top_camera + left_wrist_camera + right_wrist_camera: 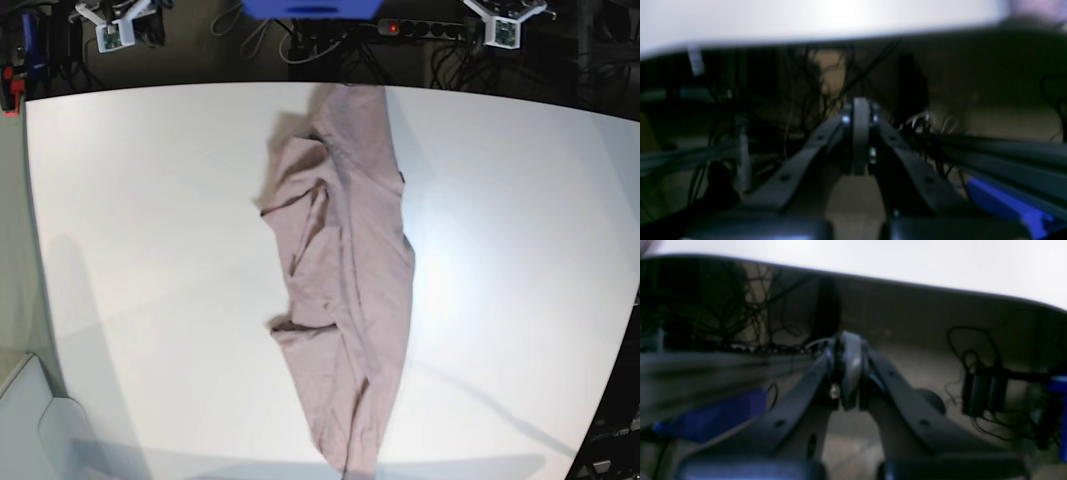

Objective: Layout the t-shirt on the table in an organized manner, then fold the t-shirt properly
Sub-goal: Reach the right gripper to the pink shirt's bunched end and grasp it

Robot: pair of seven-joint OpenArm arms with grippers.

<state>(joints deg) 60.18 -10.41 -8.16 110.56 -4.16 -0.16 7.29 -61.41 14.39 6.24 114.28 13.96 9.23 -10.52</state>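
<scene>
Left claw (860, 146), right claw (850, 373) closed, empty.

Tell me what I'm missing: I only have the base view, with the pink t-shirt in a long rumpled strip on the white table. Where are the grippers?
Observer: Neither is over the table. The left gripper hangs below the table edge, shut and empty.
Operator: And the right one?
Observer: The right gripper is also below the edge, shut, holding nothing.
Operator: Does either wrist camera see the t-shirt?
Observer: Barely. The left wrist view shows a blurred pink patch of the t-shirt at its top right corner.
</scene>
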